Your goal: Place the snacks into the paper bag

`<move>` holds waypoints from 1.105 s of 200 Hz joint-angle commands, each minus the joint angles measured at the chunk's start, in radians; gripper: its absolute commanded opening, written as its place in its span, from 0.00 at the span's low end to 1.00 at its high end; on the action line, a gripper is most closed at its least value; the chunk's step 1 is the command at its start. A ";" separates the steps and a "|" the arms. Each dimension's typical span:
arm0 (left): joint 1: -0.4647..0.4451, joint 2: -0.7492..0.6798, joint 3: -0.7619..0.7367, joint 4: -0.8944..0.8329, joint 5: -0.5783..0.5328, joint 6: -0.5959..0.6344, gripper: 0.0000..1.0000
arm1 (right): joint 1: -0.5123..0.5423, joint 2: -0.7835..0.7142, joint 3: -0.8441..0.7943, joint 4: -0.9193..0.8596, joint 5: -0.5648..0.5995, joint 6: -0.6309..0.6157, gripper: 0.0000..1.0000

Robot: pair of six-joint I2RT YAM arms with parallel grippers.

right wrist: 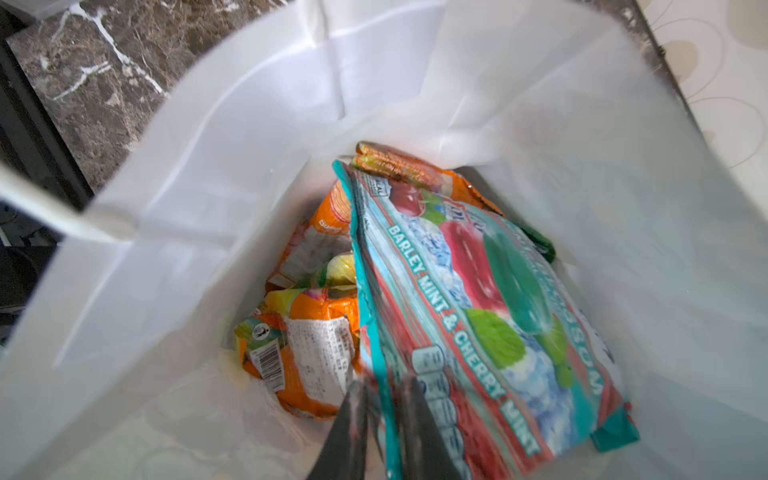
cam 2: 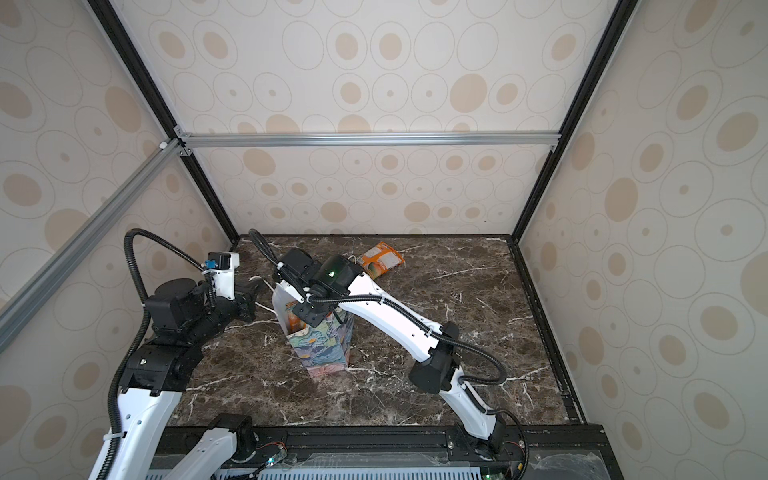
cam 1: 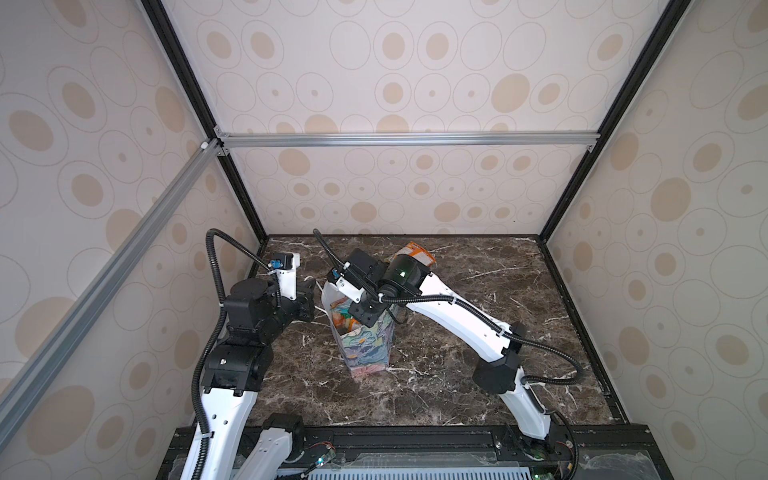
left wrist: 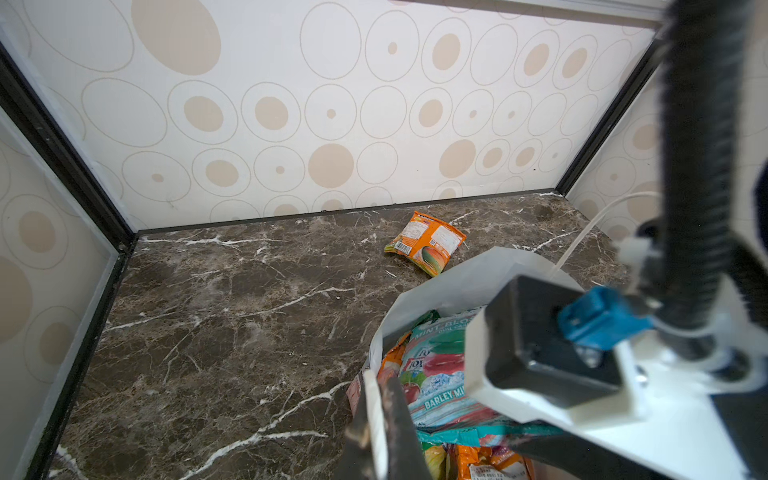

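Bag (cam 1: 370, 347) stood upright near the middle of the counter (cam 1: 457, 386), mouth open and white inside. The right gripper (right wrist: 382, 382) was inside it, jaws narrowed on the edge of a teal packet (right wrist: 478, 311) that leaned over orange packets (right wrist: 307, 345) lower in the bag. The left gripper (left wrist: 379, 386) was closed on the bag's white cord handle, on its left side. One loose packet (cam 2: 381, 259), orange, lay flat on the counter behind the bag, near the back wall (cam 1: 395, 195).
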 commanded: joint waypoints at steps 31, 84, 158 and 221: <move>-0.002 -0.006 0.036 0.016 0.001 0.012 0.00 | -0.009 0.048 0.088 -0.068 -0.049 -0.015 0.18; -0.001 0.000 0.035 0.015 -0.031 0.023 0.00 | 0.006 -0.229 -0.056 0.250 -0.010 -0.028 0.29; -0.001 0.006 0.023 0.019 -0.053 0.020 0.00 | -0.175 -0.637 -0.592 0.626 0.146 0.025 0.41; -0.002 -0.001 0.002 0.032 -0.053 -0.004 0.00 | -0.454 -0.913 -1.082 0.874 -0.061 0.223 0.43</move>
